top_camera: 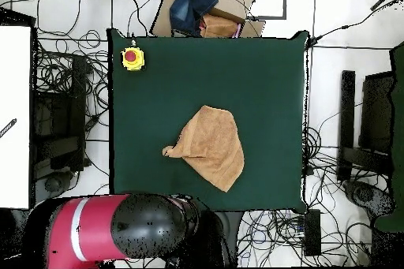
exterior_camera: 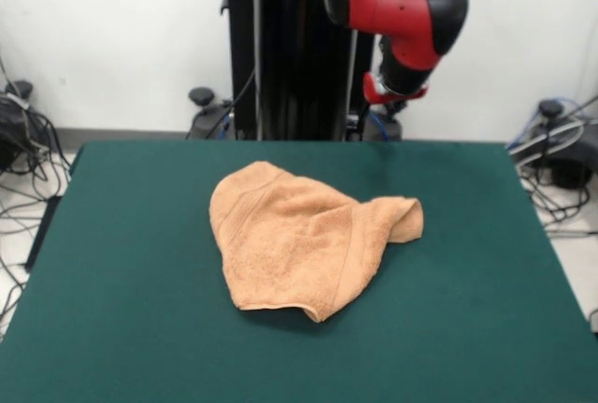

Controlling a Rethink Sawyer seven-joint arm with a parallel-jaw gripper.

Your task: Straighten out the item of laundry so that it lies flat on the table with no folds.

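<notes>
The item of laundry (exterior_camera: pixel 308 239) is a peach-orange towel lying crumpled near the middle of the green table (exterior_camera: pixel 131 328). Its right corner is folded over and bunched into a small tip, and a band stripe curves across it. In the overhead view the towel (top_camera: pixel 211 146) forms a rough wedge on the table (top_camera: pixel 158 100), with a twisted tip at its left. Only a red and black section of the arm (exterior_camera: pixel 402 10) shows, drawn back above the table's far edge. The gripper shows at its lower end in the front view.
A yellow box with a red button (top_camera: pixel 132 57) sits on one table corner. The arm's bulk (top_camera: pixel 118 230) hangs just outside the table's edge. A cardboard box with blue cloth (top_camera: pixel 201 9) and cables lie on the floor around.
</notes>
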